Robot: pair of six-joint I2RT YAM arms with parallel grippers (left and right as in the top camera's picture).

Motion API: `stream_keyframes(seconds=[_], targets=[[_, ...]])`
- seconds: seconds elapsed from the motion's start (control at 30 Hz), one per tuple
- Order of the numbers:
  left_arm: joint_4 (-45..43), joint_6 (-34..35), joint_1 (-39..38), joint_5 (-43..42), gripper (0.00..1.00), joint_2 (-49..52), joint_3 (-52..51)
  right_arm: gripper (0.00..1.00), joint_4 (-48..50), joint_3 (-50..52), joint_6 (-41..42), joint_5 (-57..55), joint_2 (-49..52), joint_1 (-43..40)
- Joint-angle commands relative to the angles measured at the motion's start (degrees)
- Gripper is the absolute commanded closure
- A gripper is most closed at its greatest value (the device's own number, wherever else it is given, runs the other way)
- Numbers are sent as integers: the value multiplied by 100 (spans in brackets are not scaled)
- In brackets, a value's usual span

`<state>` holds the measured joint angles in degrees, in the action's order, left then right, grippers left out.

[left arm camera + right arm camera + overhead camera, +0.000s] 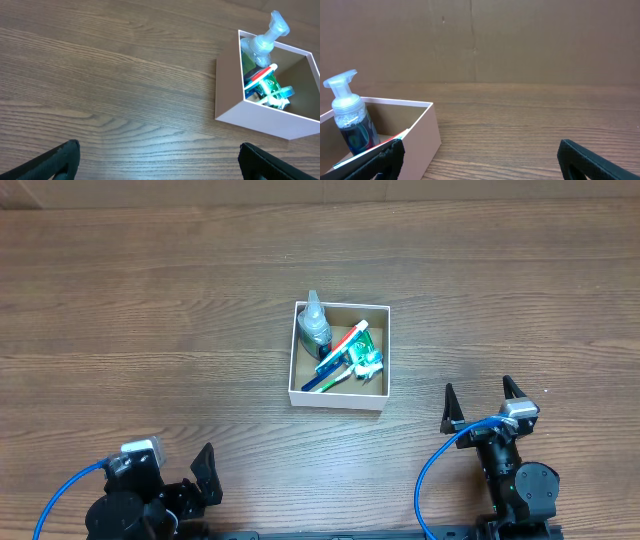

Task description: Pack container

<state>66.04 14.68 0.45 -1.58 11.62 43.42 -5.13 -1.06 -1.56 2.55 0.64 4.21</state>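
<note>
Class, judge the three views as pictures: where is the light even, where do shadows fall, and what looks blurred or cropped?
Overhead: even light, no glare; the container casts hardly any shadow. Left wrist: the table grain is crisp, the left fingers at the bottom corners are dark and soft. Right wrist: the pump bottle is sharp; the right fingers are dark shapes cropped by the frame.

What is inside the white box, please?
A pump bottle stands in the far left corner of the box; toothbrushes and a green packet lie crossed beside it. Whatever lies beneath that pile is covered.
</note>
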Motion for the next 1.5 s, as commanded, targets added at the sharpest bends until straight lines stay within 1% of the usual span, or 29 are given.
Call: stream_keyframes(seconds=[0.0, 0.1, 0.2, 0.23, 0.3, 0.37, 0.4, 0.47, 0.5, 0.57, 0.63, 0.7, 0.77, 0.87, 1.47], targets=[[-26, 57, -11, -101, 0, -37, -20, 0, 46, 59, -37, -52, -48, 33], [-42, 55, -9, 11, 0, -46, -33, 0, 46, 59, -37, -52, -48, 33], [-446, -157, -11, 94, 0, -120, -328, 0, 46, 59, -37, -52, -48, 33], [-846, -428, -11, 61, 0, -240, -645, 0, 46, 59, -37, -52, -48, 33], [-1338, -813, -11, -61, 0, -498, -1154, 0, 46, 59, -37, -52, -48, 33], [-1934, -1346, -9, -260, 0, -841, -1773, 0, 46, 59, -37, -52, -48, 35], [-2376, -1655, -11, -348, 0, -1010, -2120, 0, 46, 59, -37, -52, -48, 33], [-3209, -2020, -11, -439, 0, -1147, -2599, 0, 46, 59, -37, -52, -48, 33], [-3904, -2194, -11, -444, 0, -1139, -2898, 0, 46, 59, -37, -52, -48, 33], [-5025, -2398, -11, -442, 0, -1141, -3329, 0, 46, 59, -37, -52, -48, 35], [-6220, -2461, -9, -382, 0, -1141, -3790, 0, 46, 59, -37, -52, -48, 33], [-6933, -2476, -9, -238, 0, -1141, -4140, 0, 46, 59, -37, -52, -48, 33], [-6996, -2476, -11, -229, 0, -1141, -4325, 0, 46, 59, -37, -52, -48, 35], [-6144, -2490, -11, -221, 0, -1141, -4315, 0, 46, 59, -37, -52, -48, 33], [-6194, -2494, -11, -208, 0, -1137, -4315, 0, 46, 59, -37, -52, -48, 33]])
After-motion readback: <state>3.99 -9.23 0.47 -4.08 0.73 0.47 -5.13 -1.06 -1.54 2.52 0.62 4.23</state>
